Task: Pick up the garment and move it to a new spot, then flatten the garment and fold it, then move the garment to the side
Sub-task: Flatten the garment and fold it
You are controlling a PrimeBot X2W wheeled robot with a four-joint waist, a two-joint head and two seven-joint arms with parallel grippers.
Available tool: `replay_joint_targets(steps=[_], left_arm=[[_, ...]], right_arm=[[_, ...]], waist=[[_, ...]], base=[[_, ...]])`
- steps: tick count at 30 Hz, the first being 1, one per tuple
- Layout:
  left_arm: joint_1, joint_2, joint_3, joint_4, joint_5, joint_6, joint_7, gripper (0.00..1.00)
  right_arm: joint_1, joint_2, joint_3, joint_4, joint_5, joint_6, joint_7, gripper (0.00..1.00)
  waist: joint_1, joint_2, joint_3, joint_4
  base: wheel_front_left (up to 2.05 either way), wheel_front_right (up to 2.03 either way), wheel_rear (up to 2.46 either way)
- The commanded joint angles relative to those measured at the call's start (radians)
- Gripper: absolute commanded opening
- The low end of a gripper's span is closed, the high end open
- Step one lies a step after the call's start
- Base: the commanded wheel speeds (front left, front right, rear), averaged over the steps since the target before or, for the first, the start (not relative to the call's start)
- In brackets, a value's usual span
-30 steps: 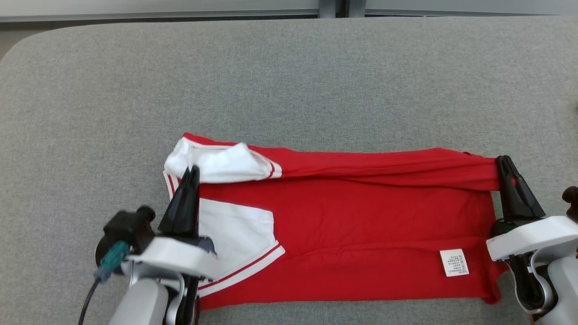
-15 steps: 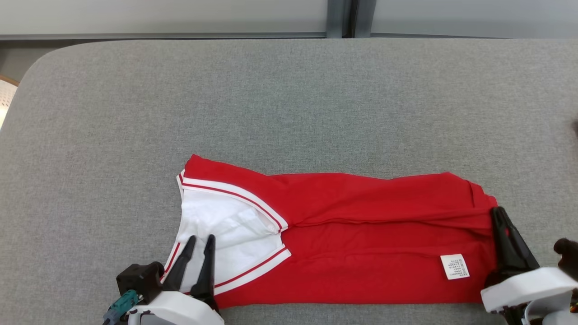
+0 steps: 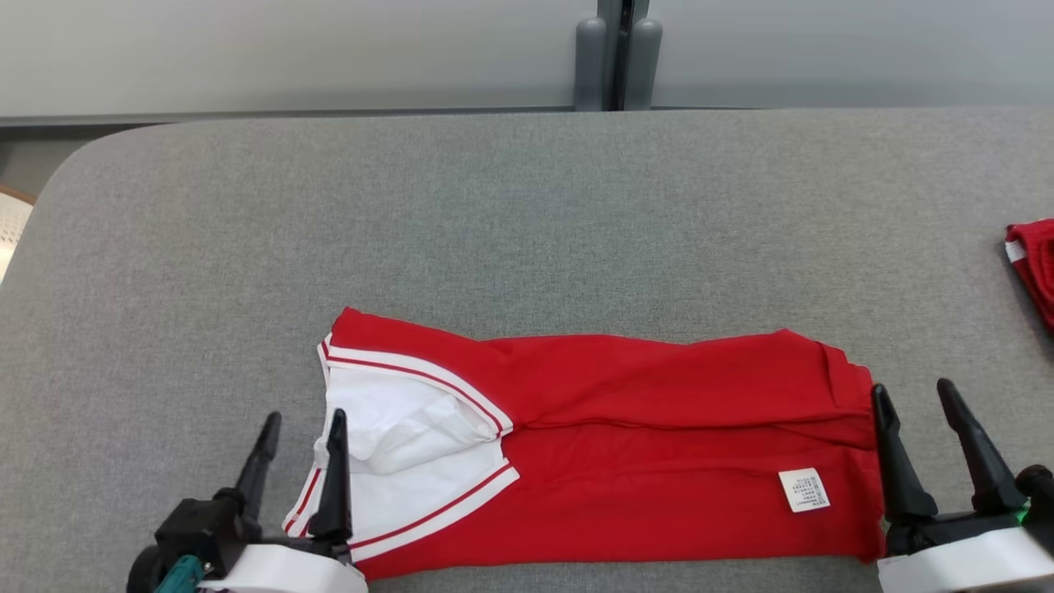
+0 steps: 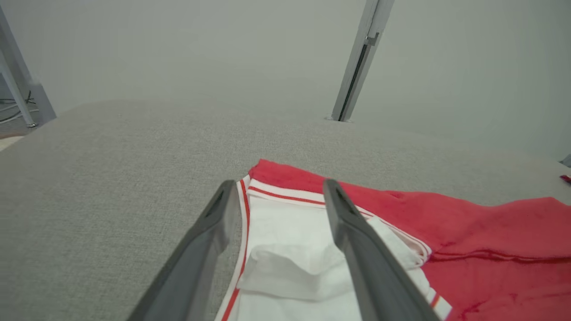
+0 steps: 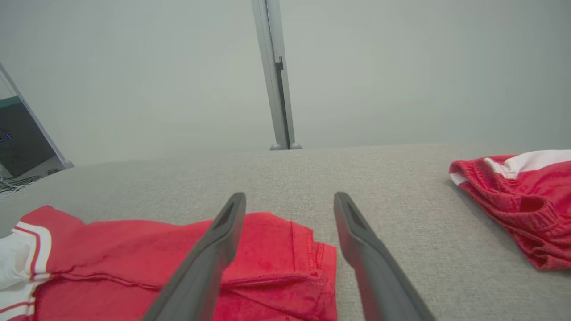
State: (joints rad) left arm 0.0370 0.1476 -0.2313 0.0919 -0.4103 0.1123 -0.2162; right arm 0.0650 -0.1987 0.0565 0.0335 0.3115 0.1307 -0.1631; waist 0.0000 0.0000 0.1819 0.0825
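You are looking at the red shirt point(image 3: 659, 461) lying folded lengthwise on the grey bench point(image 3: 494, 206), near its front edge. Your left tool point(image 3: 305, 416) is standing wide and empty, straddling the edge of the shirt's white-trimmed end. Your right tool point(image 3: 912, 387) is gaping wide too, gripping nothing, straddling the hem end. Another red garment point(image 3: 1033, 263) is lying well apart at the right.
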Motion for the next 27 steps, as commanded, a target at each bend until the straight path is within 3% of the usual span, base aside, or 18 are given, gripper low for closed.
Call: replay_joint_targets(steps=[1,8,15,27], left_arm=[[-0.004,0.011,0.010,-0.015,0.016,0.011,-0.012,1.00],[0.007,0.029,0.040,-0.091,0.074,0.036,-0.043,1.00],[0.048,0.052,0.047,-0.097,0.095,0.042,-0.045,1.00],[0.064,0.075,0.033,-0.080,0.095,0.047,-0.007,1.00]], right_arm=[[0.010,0.006,-0.005,-0.019,-0.008,0.000,0.003,1.00],[0.020,0.034,-0.018,-0.122,-0.074,0.000,0.046,1.00],[0.069,0.051,-0.005,-0.142,-0.089,0.000,0.081,1.00],[0.092,0.063,-0.008,-0.141,-0.099,0.000,0.110,1.00]], waist=[[0.0000,0.0000,-0.016,-0.008],[0.0000,0.0000,-0.079,-0.026],[0.0000,0.0000,-0.138,-0.036],[0.0000,0.0000,-0.144,-0.042]], base=[[0.00,0.00,0.00],[0.00,0.00,0.00],[0.00,0.00,0.00],[0.00,0.00,0.00]])
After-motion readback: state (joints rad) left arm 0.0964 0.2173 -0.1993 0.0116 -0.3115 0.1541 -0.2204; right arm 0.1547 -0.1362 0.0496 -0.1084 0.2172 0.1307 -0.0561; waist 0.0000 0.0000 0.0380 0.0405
